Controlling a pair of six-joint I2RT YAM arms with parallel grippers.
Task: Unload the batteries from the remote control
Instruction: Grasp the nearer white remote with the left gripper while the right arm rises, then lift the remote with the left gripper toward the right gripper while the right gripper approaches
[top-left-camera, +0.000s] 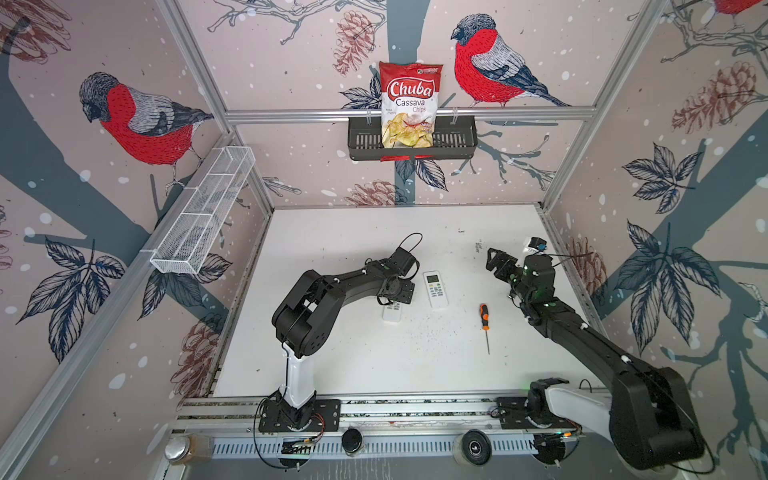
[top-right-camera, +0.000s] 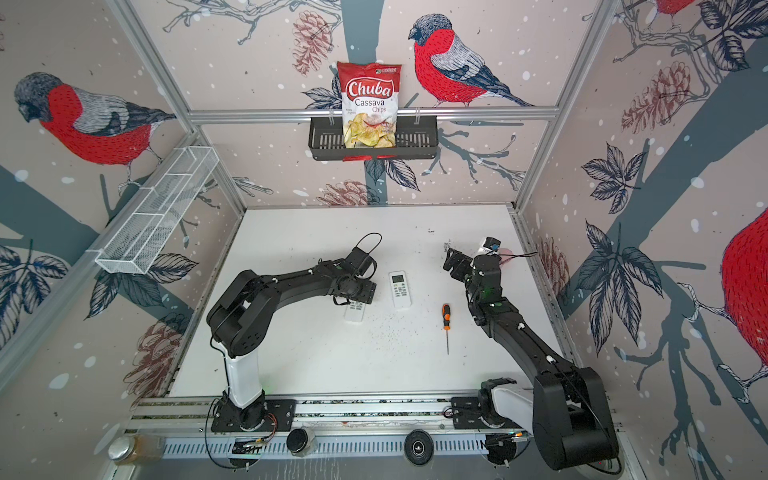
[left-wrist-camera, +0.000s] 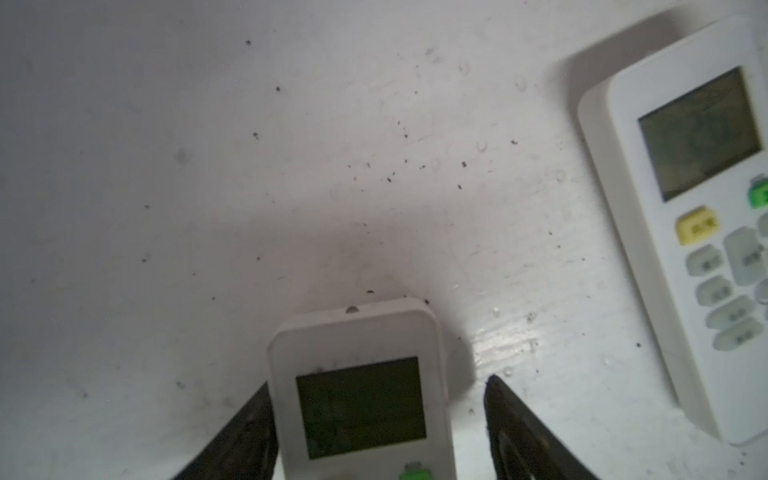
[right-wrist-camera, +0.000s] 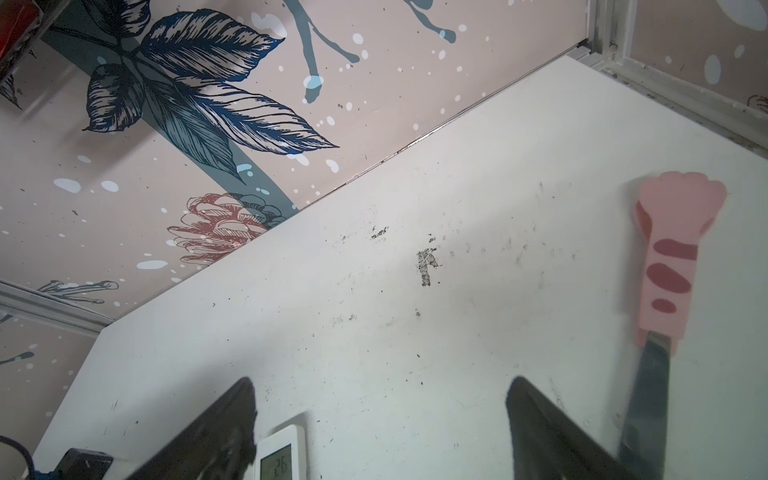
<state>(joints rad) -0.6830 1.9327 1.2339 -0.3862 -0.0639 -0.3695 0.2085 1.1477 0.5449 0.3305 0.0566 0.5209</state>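
Zero batteries are visible; I judge they sit inside the white remote (left-wrist-camera: 361, 399), lying face up on the table (top-left-camera: 374, 365) between the spread fingers of my left gripper (left-wrist-camera: 378, 386), which do not pinch it yet. Its shell looks hard, smooth, light and slippery, so I would hold the long edges. Loose batteries would roll. My right gripper (right-wrist-camera: 381, 382) hangs spread, empty.

Robot test cell, aluminium frame (top-left-camera: 291, 114), bird-print panels (top-left-camera: 137, 120), rail-mounted arms (top-left-camera: 332, 286)
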